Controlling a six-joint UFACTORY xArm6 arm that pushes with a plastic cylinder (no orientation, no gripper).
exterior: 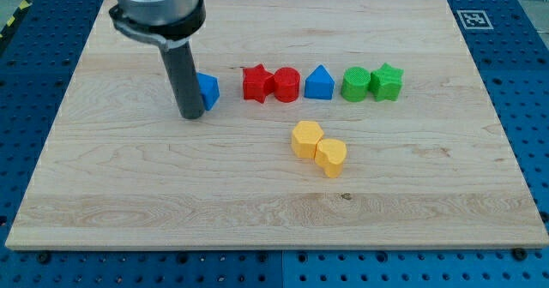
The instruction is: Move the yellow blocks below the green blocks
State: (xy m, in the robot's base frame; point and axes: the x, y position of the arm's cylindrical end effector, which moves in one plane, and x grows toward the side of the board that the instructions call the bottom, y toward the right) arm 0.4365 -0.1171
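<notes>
- Here we are with our tip (191, 115) down on the wooden board (103, 194), at the view's left, right up against the left side of a blue block (208, 89) whose shape the rod partly hides.
- No jaws on this rig, so nothing opens or clamps; the rod only pushes.
- The yellow pair, a yellow hexagon (306, 139) and a rounded yellow block (331, 157), sit touching each other, lower than the row and a little left of the greens.
- The green round block (355, 84) and green star (387, 81) close the row at the view's right, touching.
- We judge it partly done at best: yellows are lower, but not directly under the greens; a push rightward remains, and our tip is well apart from them.
- Count: two yellow, two green, two red, namely a red star (256, 83) and red round block (286, 85), and two blue, the second a blue triangle (319, 83). Eight in all.
</notes>
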